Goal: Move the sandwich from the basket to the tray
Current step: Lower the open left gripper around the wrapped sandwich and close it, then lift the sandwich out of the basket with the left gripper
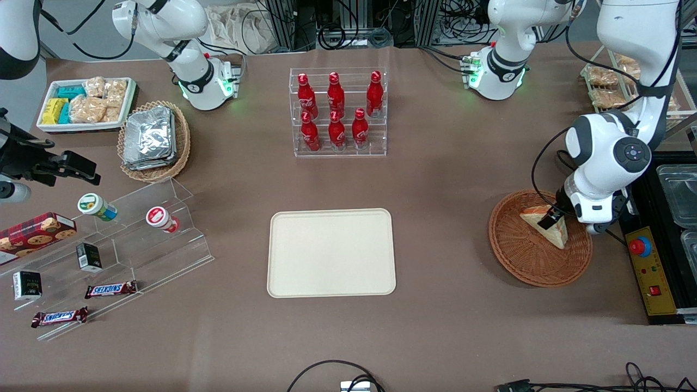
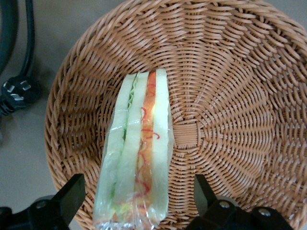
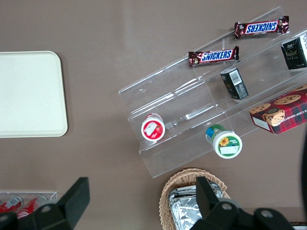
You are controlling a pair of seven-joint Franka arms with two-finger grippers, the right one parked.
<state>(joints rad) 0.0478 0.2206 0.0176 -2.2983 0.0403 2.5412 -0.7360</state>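
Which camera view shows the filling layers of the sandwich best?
The left wrist view: the sandwich stands on edge in the basket, its layers facing the camera, between the open fingers of the gripper. The front view shows its pale bread face and only a strip of orange filling, partly covered by the gripper. The right wrist view does not show it.

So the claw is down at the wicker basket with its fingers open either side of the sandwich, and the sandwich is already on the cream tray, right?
Not quite. The sandwich is not on the tray; it lies in the basket, as the left wrist view shows, and the front view shows the tray bare. The rest holds: the claw is down at the basket, fingers open either side of the sandwich.
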